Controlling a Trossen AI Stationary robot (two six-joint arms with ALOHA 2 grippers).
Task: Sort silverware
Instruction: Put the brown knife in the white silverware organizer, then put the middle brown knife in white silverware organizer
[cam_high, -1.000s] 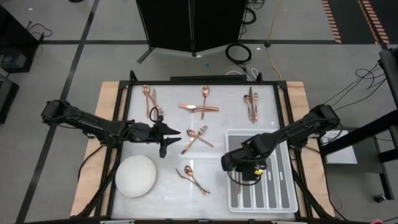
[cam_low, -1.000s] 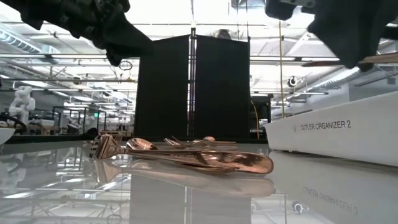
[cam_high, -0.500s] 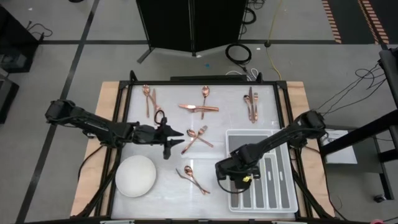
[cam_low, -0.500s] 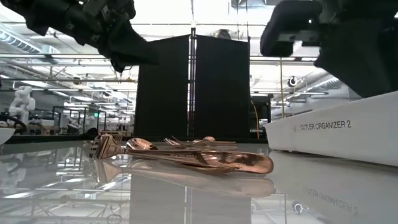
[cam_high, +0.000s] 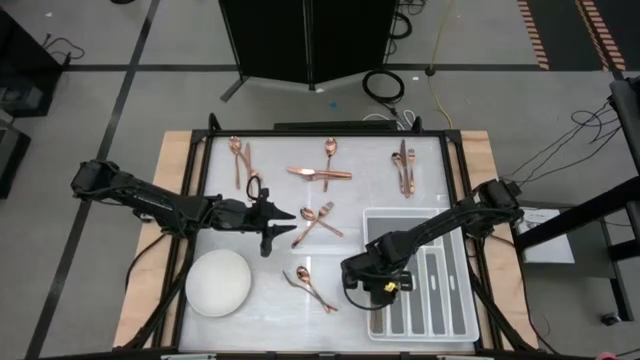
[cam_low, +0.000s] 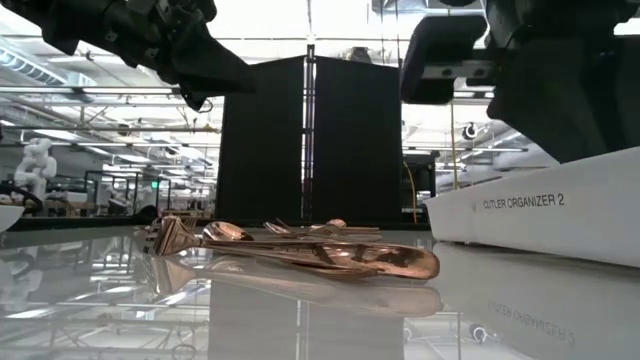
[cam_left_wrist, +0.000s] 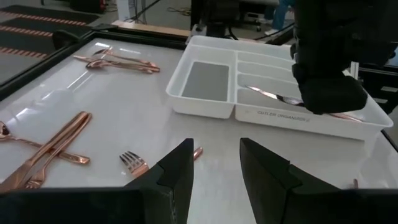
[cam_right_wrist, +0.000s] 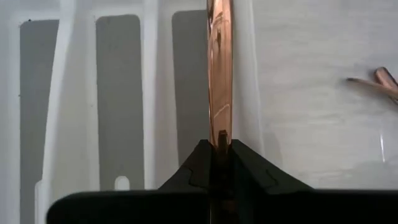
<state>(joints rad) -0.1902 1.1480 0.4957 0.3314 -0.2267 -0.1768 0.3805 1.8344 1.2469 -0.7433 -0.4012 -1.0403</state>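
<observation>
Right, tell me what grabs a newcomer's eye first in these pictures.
First, the right gripper shut on a copper piece of silverware, holding it over the left edge of the grey divided tray at the table's near right. Next, the loose copper cutlery scattered in small clusters over the white tabletop. Then the white bowl at the near left, with the left gripper open above the table's middle.

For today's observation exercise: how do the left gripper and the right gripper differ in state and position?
The left gripper is open and empty; the right gripper is shut on a copper utensil. The left gripper hovers over bare table near the white bowl; the right gripper is at the grey tray's left edge. Both are dark and two-fingered.
</observation>
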